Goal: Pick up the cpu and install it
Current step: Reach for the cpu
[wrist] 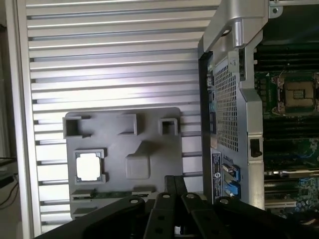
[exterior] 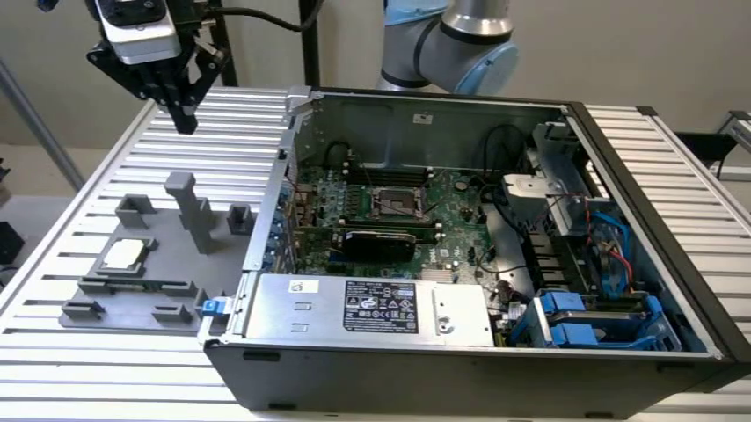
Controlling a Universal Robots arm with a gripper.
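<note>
The cpu (exterior: pixel 123 255) is a small silvery-white square chip lying flat in a recess of the grey fixture plate (exterior: pixel 112 303) at the exterior view's left. In the wrist view the cpu (wrist: pixel 89 166) sits in its grey frame on the fixture plate (wrist: pixel 117 196). My gripper (exterior: pixel 185 123) hangs high above the ribbed table, beyond the fixture and well clear of the chip. Its fingers (wrist: pixel 173 185) are shut together with nothing between them. The motherboard socket (exterior: pixel 399 204) lies uncovered inside the computer case, and the wrist view also catches that socket (wrist: pixel 299 94).
The open black computer case (exterior: pixel 470 369) takes up the middle and the exterior view's right, its metal side wall (wrist: pixel 234 99) next to the fixture. Tall grey fixture posts (exterior: pixel 193 211) rise beside the chip. The ribbed aluminium table (exterior: pixel 105 158) surrounds the fixture.
</note>
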